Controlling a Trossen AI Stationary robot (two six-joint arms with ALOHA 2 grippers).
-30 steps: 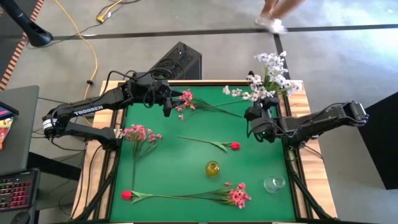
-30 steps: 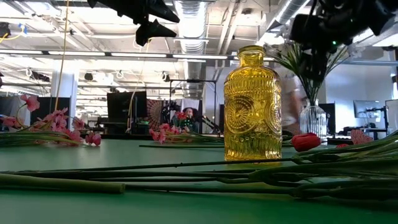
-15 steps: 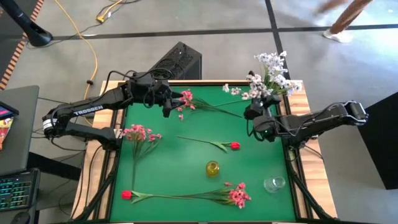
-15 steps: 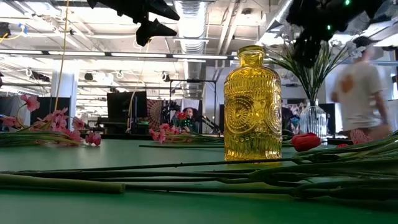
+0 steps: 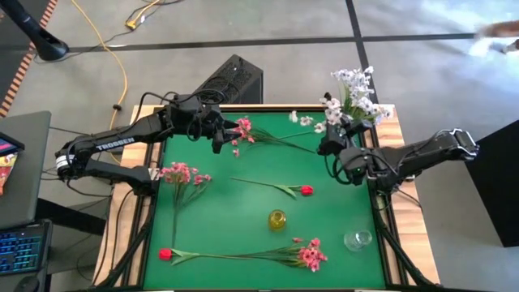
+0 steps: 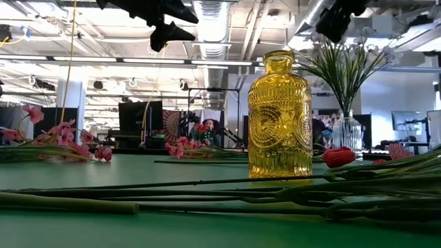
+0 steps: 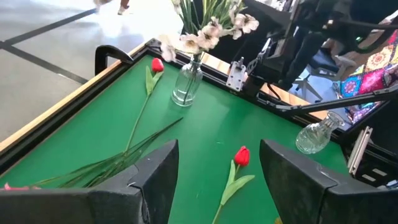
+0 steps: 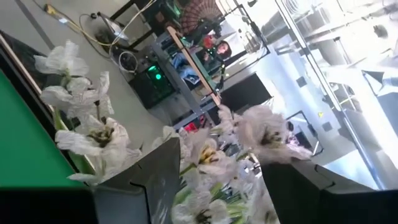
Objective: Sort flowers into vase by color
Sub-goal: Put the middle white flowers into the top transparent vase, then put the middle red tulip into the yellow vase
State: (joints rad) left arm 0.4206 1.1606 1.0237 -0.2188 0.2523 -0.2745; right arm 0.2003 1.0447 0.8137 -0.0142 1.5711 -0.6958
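Observation:
White flowers (image 5: 350,96) stand in a clear vase (image 6: 346,132) at the table's far right corner. My right gripper (image 5: 328,147) hovers open just in front of their blossoms (image 8: 205,155), holding nothing. My left gripper (image 5: 219,135) hangs open above the far left part of the mat, beside a pink spray (image 5: 242,130) lying there. A red tulip (image 5: 306,190) lies mid-table, and another (image 7: 157,65) lies by the white flowers' vase. More pink sprays (image 5: 182,173) (image 5: 310,256) and a red bud (image 5: 165,254) lie flat on the mat.
A yellow glass vase (image 5: 277,219) stands near the middle of the mat, and an empty clear vase (image 5: 357,239) stands at the near right. Long green stems (image 6: 220,196) lie along the near edge. The wooden table rim (image 5: 389,162) runs close by my right arm.
My right gripper has risen beside the white flowers, climbing to the top of the low view, and has rolled a little. Its fingers have stayed open. The flowers on the mat lie as before. A person has walked past behind the table.

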